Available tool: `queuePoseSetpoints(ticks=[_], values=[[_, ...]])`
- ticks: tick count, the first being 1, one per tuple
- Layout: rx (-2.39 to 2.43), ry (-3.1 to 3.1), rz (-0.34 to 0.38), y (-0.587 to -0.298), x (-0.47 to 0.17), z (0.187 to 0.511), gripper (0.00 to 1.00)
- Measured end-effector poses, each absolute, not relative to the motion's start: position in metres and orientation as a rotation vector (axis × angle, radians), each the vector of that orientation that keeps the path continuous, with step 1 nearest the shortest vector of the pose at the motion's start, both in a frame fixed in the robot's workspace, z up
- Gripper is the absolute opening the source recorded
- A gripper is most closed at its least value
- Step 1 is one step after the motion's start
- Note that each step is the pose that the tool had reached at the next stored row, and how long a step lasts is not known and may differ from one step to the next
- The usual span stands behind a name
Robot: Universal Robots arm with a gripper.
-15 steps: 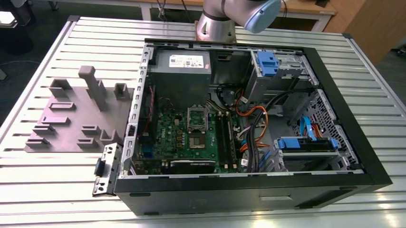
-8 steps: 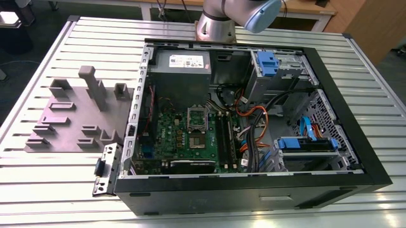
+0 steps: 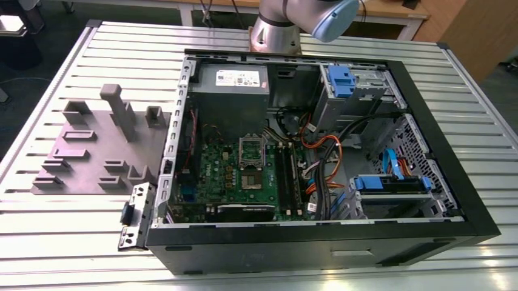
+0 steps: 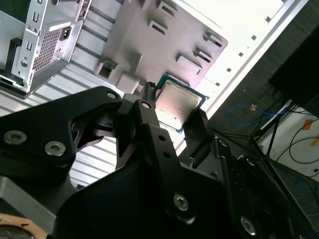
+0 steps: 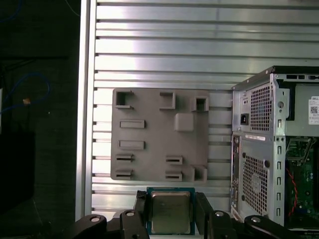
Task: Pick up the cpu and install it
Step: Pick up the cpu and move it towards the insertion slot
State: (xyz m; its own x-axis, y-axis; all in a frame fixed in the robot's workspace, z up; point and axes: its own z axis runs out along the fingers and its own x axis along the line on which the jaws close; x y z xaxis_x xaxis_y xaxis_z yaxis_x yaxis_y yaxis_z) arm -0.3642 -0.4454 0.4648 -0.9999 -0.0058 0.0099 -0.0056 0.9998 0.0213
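Observation:
The cpu is a small square chip with a silver-grey top and a green rim. It sits between the two black fingers of my gripper, which is shut on its edges, high above the table. In the second wrist view the cpu shows between the fingertips of the gripper. The exterior view shows the green motherboard inside the open computer case, with the silver socket frame near its middle. The arm rises at the far side of the table.
A grey fixture plate with raised blocks lies on the slatted aluminium table, at the exterior view's left of the case. In the first wrist view the fixture plate lies below the gripper, beside the case's back panel. Cables and drive bays crowd the case's other half.

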Motion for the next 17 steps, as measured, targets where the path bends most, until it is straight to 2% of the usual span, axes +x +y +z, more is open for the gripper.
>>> queuePoseSetpoints(ticks=[17], values=[[0.009,-3.132,-0.03,-0.4501,-0.3571,0.4646,0.47]])
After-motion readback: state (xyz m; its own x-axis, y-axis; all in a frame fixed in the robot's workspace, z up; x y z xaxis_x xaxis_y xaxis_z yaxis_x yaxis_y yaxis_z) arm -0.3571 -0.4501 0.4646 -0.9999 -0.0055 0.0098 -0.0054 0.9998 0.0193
